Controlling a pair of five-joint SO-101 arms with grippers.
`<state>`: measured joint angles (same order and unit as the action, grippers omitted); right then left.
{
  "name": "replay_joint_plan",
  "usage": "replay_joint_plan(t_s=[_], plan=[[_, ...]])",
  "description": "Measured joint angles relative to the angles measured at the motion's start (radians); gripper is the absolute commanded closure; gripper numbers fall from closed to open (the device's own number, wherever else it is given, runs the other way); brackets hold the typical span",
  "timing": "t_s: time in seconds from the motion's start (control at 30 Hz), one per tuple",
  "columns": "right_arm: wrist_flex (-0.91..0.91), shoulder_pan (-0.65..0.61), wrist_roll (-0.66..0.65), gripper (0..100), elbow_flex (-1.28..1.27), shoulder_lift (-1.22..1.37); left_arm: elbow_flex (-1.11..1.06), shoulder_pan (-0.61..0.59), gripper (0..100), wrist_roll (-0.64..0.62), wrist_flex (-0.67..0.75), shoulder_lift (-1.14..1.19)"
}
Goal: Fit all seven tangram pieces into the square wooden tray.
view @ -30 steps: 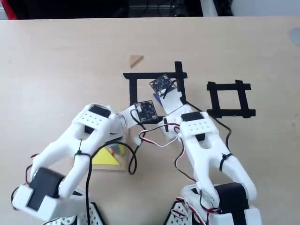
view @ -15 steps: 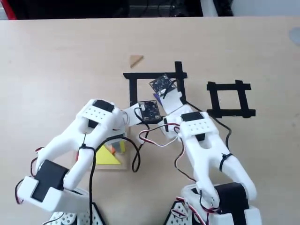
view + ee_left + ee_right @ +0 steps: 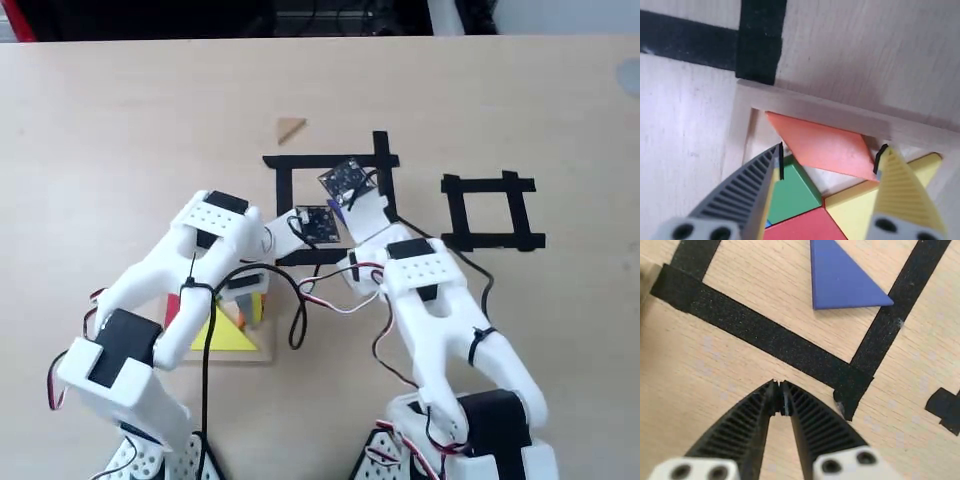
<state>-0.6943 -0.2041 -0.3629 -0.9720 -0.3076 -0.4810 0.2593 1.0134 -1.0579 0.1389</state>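
The left claw (image 3: 831,157) is hanging spread over the square wooden tray (image 3: 815,111). Its fingertips are standing either side of the orange parallelogram (image 3: 820,142) and are pinching nothing; I cannot tell whether they are brushing its edges. The parallelogram is lying flat against the tray's inner wall near a corner. A green piece (image 3: 792,192), a yellow triangle (image 3: 860,212) and a red piece (image 3: 800,227) are crowding in beside it. Judging by the wide stance, the claw is either letting the piece settle or getting ready to nudge it tight to the wall, so that room is being left for the rest. In the high view the tray is sitting in the lower left of the frame, half under the left arm.

The right claw (image 3: 778,392) is pressed together and is carrying nothing. It is hovering low over the table (image 3: 700,390), just outside a corner of the tape square (image 3: 765,335). The blue triangle (image 3: 842,277) is lying inside that square, which seems to be serving as a staging spot. In the high view the square is sitting just above the centre of the frame, with a second tape square (image 3: 492,212) to its right. A tan triangle (image 3: 291,128) is lying alone in the upper middle. With its tips together and off the pieces, the right claw is probably keeping clear of the left arm's work. The blue and tan pieces are lying outside the tray, so the task is looking unfinished.
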Motion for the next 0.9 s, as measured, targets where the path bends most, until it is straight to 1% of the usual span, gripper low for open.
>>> replay_joint_plan(t_s=[0.27,0.4,0.53,0.63,0.77,0.9], plan=[[0.0,0.0,0.0,98.7,0.0,0.0,0.031,0.023,70,0.0,-0.021,0.011],[0.0,0.0,0.0,98.7,0.0,0.0,0.068,0.023,70,0.0,-0.041,0.061],[0.0,0.0,0.0,98.7,0.0,0.0,0.155,0.023,70,0.0,-0.098,0.14],[0.0,0.0,0.0,98.7,0.0,0.0,0.201,0.023,76,0.0,-0.129,0.184],[0.0,0.0,0.0,98.7,0.0,0.0,0.209,0.028,84,-0.002,-0.132,0.186],[0.0,0.0,0.0,98.7,0.0,0.0,0.209,0.031,89,-0.031,-0.137,0.183]])
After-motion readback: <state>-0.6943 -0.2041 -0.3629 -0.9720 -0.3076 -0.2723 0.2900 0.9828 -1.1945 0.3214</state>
